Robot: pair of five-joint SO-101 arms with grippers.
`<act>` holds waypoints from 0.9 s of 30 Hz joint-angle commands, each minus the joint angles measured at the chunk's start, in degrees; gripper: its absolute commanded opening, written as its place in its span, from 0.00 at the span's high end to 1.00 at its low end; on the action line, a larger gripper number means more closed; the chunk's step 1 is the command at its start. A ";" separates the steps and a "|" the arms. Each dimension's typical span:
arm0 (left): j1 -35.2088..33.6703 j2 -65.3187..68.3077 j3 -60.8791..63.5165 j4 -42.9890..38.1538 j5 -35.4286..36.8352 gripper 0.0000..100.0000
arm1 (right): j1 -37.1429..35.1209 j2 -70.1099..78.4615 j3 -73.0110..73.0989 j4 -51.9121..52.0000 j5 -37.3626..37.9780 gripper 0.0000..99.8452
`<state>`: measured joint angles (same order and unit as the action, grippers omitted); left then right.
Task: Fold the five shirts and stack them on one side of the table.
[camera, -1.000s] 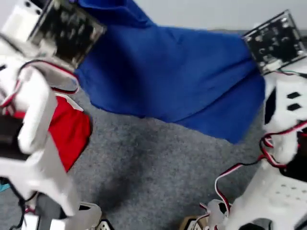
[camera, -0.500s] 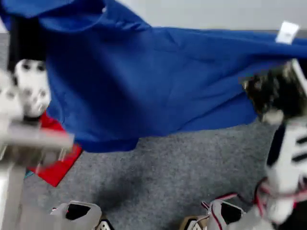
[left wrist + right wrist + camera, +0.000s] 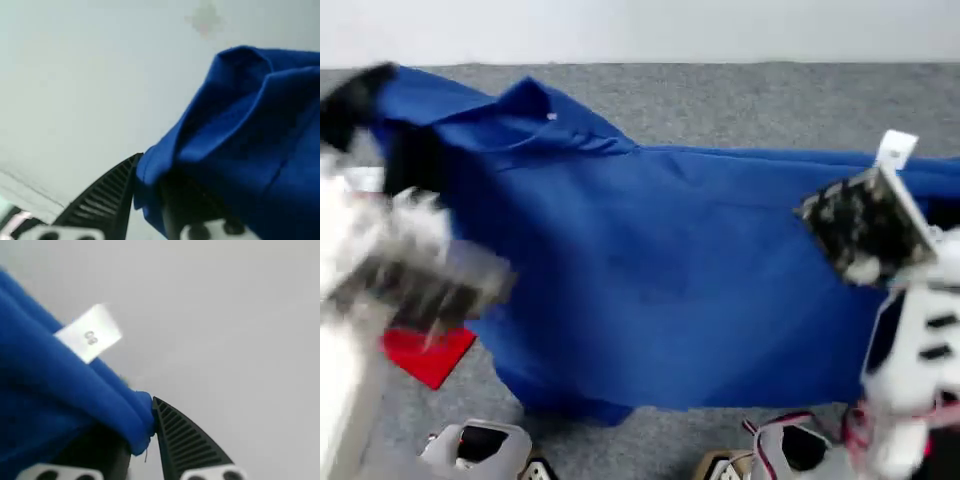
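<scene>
The left claw [image 3: 147, 195] is clamped on one edge of the blue shirt [image 3: 660, 280], with the cloth bunched between its jaws, and it holds this edge up above the grey bench [image 3: 770, 100]. Below that side a red shirt [image 3: 425, 352] lies on the bench, partly hidden by the blue one. The blue shirt is stretched wide between the two arms, I think so that it can be laid flat for folding. The right claw [image 3: 145, 435] is clamped on the opposite edge, just beside a white tag [image 3: 87, 337].

Matt blue cloth shirt [image 3: 670, 290], rough grey table [image 3: 770, 100]
</scene>
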<state>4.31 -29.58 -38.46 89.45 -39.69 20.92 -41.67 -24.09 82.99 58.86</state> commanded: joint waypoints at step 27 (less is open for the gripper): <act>-0.53 28.66 46.55 -74.02 -0.53 0.99 | -5.67 29.85 48.53 -72.13 0.09 0.99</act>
<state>4.40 -5.41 15.87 19.30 -39.60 15.56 -13.63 25.14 18.29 58.77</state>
